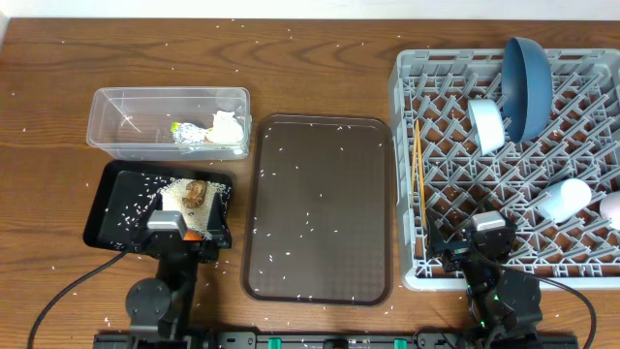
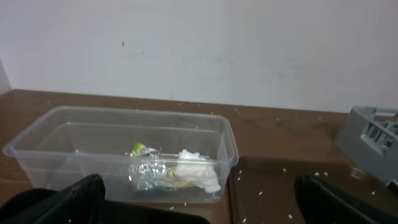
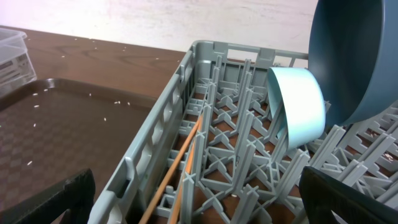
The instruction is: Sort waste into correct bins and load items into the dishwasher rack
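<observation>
The clear tub [image 1: 116,114] holds a crumpled white napkin [image 1: 227,127] and a yellow-green wrapper [image 1: 185,132]. The left wrist view shows the same napkin [image 2: 198,169] and wrapper [image 2: 142,150] ahead of my left gripper [image 2: 199,211], which is open and empty. That left gripper [image 1: 182,227] hangs over the near edge of the black tray [image 1: 121,199], where rice and a brown lump [image 1: 194,192] lie. In the grey rack [image 1: 409,145] stand a blue bowl [image 1: 528,87], a light blue cup [image 1: 487,126], chopsticks [image 1: 419,174] and a pale cup [image 1: 565,199]. My right gripper [image 1: 484,237] is open over the rack's near edge.
A dark brown serving tray [image 1: 320,208] speckled with rice grains lies between the bins and the rack. Loose rice is scattered over the wooden table [image 1: 310,58]. A white rounded object [image 1: 612,208] shows at the rack's right edge. The chopsticks [image 3: 180,168] run along the rack's left wall.
</observation>
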Tool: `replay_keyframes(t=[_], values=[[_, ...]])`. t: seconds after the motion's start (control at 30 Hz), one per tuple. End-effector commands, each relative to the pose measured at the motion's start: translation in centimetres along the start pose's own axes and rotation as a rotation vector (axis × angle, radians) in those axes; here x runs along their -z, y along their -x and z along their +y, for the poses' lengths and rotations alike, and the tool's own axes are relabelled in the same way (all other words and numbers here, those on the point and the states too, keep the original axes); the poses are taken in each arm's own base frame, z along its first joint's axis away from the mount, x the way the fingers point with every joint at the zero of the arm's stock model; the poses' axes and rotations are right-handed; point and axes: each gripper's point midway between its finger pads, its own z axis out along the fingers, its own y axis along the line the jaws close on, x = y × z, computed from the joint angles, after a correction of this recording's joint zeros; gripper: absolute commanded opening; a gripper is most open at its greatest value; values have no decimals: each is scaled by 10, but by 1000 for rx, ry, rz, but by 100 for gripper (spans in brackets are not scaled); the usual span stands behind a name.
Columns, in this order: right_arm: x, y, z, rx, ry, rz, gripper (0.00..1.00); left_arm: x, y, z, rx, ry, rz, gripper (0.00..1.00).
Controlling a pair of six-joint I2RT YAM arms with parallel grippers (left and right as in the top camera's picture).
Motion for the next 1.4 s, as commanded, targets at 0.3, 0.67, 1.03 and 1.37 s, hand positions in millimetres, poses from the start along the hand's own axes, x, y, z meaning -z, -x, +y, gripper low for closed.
replay_keyframes(t=[0.3, 0.67, 1.03, 1.37], values=[[0, 0, -2, 14, -8, -3, 99, -11, -56, 7, -16, 9, 93, 98], [0, 0, -2, 13, -8, -2, 99, -11, -58, 7, -16, 11, 100, 98], [0, 0, -2, 14, -8, -3, 99, -11, -58, 7, -16, 11, 101, 98], [0, 0, -2, 13, -8, -2, 99, -11, -58, 7, -16, 11, 101, 98]])
